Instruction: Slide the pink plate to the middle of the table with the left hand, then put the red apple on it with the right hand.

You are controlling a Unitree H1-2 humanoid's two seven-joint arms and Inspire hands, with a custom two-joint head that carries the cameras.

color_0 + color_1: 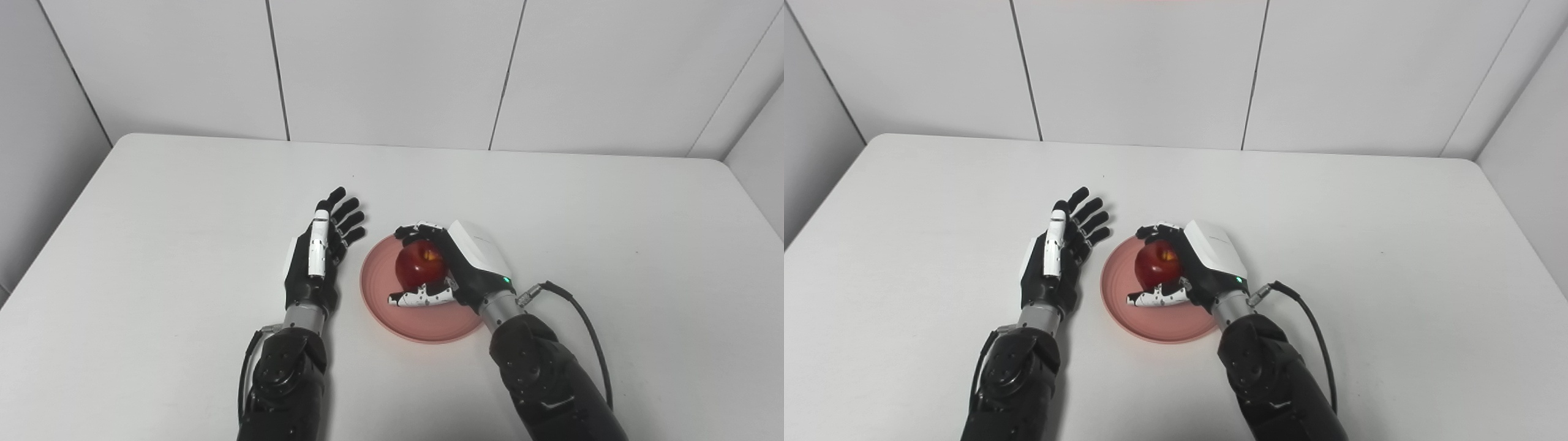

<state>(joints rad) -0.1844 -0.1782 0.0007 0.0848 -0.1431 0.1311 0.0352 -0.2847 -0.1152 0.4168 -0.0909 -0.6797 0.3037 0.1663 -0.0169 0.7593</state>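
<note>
Nearest, both arms come in over the white table. The pink plate lies near the middle of the table. Over it the right hand is wrapped around the red apple, fingers behind it and thumb in front; whether the apple touches the plate cannot be told. Just left of the plate the left hand is spread open, holding nothing.

The robot has two shiny black arms. Each wrist is a silver ring. The left hand and right hand are black with white parts. A black cable loops by the right wrist, near a tiny green light.
</note>
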